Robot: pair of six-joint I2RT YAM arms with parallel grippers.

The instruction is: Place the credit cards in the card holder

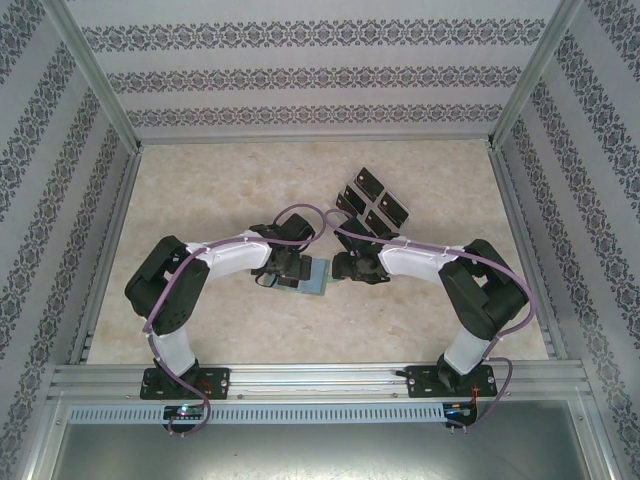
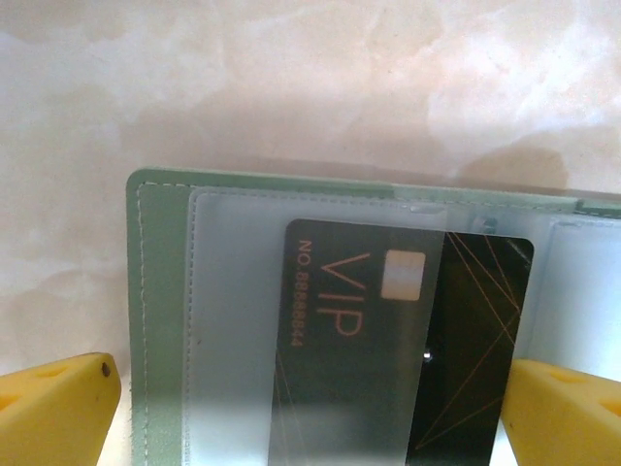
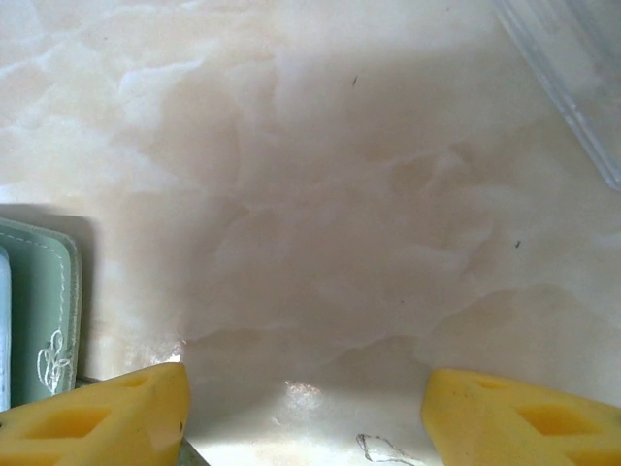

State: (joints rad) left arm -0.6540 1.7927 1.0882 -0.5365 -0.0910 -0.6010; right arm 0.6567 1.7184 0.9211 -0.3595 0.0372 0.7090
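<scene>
Card holder [image 2: 160, 320] pages lie open under the left gripper [image 2: 310, 388]. Its yellow fingers [image 2: 53, 413] stand wide apart, one beside the holder's stitched green edge and the other in front of the lower right corner of a black VIP card [image 2: 388, 320]. Whether that finger touches the card cannot be told.

The card sits partway inside a frosted sleeve [image 2: 233, 320] of the card holder. Its left part, with the gold VIP lettering and a number, is veiled by the plastic. Its right part, with thin gold lines, lies bare beyond the sleeve's edge. The lower ends of card and holder are cut off by the frame.

The right gripper [image 3: 306, 413] is also spread, with nothing between its fingers but the pale marbled table [image 3: 320, 194]. A green corner of the card holder lies just to its left, bearing a small pale mark too faint to read. An edge of a clear tray [image 3: 572, 87] crosses the upper right corner.

From above, the two grippers face each other near the table's middle with the card holder between them. The other credit cards [image 1: 372, 203], several black rectangles, stand in tilted rows just behind the right wrist. The nearest ones are partly hidden by the arm and its cable.
</scene>
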